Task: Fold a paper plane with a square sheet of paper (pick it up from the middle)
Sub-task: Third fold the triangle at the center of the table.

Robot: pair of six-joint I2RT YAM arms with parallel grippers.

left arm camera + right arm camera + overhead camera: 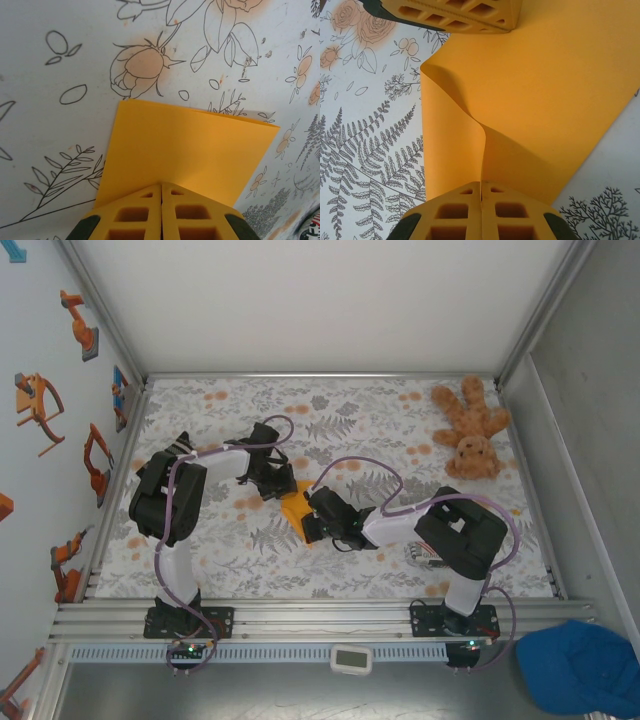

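The square sheet of paper [296,507] is bright orange and lies under both grippers at the middle of the table. My left gripper [276,486] is shut on top of it. In the left wrist view the sheet [190,150] stretches away flat from the closed left gripper [161,186]. My right gripper [314,519] is shut on the opposite side. In the right wrist view the right gripper [481,183] pinches a raised, curling ridge of the sheet [550,90]. The left gripper's fingers [455,15] press on the sheet at the top of that view.
A brown plush teddy [470,430] lies at the back right of the flower-patterned table [380,410]. A red-and-white striped packet [424,555] sits beside the right arm's base. A blue cloth [580,665] lies off the table at the front right.
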